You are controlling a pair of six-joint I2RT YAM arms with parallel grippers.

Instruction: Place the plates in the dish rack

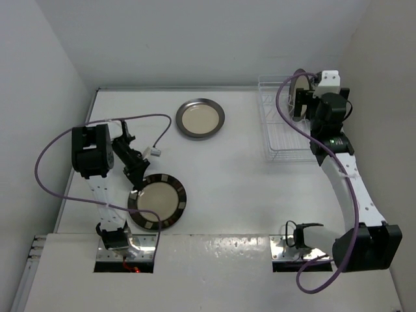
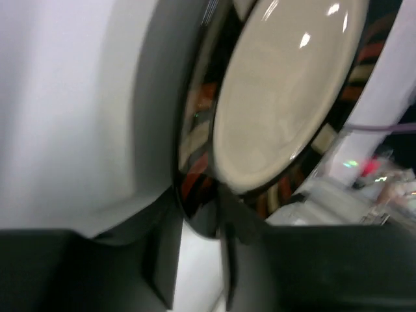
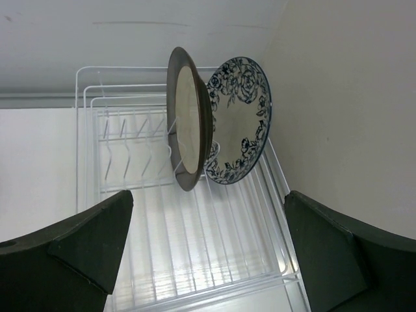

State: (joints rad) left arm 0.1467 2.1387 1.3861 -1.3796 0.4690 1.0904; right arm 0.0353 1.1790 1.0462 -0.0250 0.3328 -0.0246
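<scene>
The left claw (image 1: 138, 187) is sitting at the far-left rim of the striped-rim plate (image 1: 159, 201), which is lying flat on the counter (image 1: 240, 188) just ahead of the left arm's base. In the left wrist view its dark fingers (image 2: 164, 257) are showing on either side of the plate's dark edge. That picture is blurred, though, and I cannot tell whether they are pinching the rim or only bracketing it.

The right claw (image 3: 207, 195) is hanging spread wide, holding nothing, and facing the dish rack (image 3: 84, 130) at the far right of the counter. Two plates are standing on edge among the tines there: a grey-rimmed plate (image 3: 188, 120) and, just beside it on the wall side, the floral plate (image 3: 244, 117). A second grey-rimmed plate (image 1: 200, 119) is lying flat at the far middle of the counter, well apart from the rest.

By this layout the loading is looking about half done, with the striped-rim plate as the one in hand. It is likely stiff, glazed and slick, weighty for a two-finger pinch, and liable to chip if dropped. The sensible hold is on the rim, with one finger under the raised lip and one on top, set deep enough that the plate is not swinging or slipping when tipped upright for the tines.
</scene>
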